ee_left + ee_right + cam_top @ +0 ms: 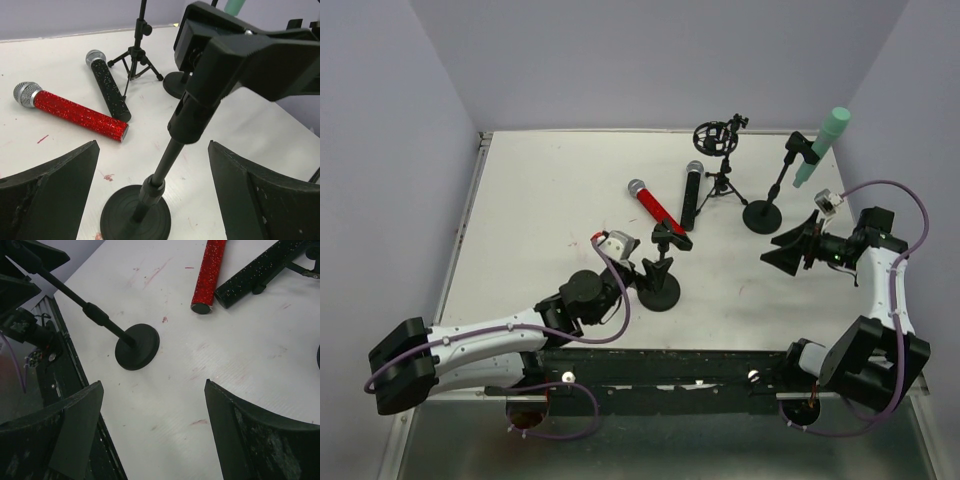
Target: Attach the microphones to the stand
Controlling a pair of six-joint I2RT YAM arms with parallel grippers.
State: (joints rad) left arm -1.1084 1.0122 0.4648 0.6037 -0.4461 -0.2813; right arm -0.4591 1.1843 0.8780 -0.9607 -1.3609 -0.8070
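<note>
The red microphone (655, 205) and the black microphone (689, 196) lie side by side on the white table (550, 200). The mint-green microphone (823, 143) sits tilted in the clip of the far right stand (762, 215). A short stand (660, 290) with an empty clip (670, 235) stands near the front. My left gripper (642, 270) is open, its fingers either side of this stand's pole (165, 165), not touching it. My right gripper (786, 250) is open and empty above bare table. The left wrist view shows the red microphone (75, 112) and the black one (110, 89).
A tripod stand (722, 180) with a round shock mount (712, 137) stands at the back, just beside the black microphone. The table's left rim (470, 210) and purple walls bound the area. The right wrist view shows the short stand's base (137, 346) and both lying microphones' ends.
</note>
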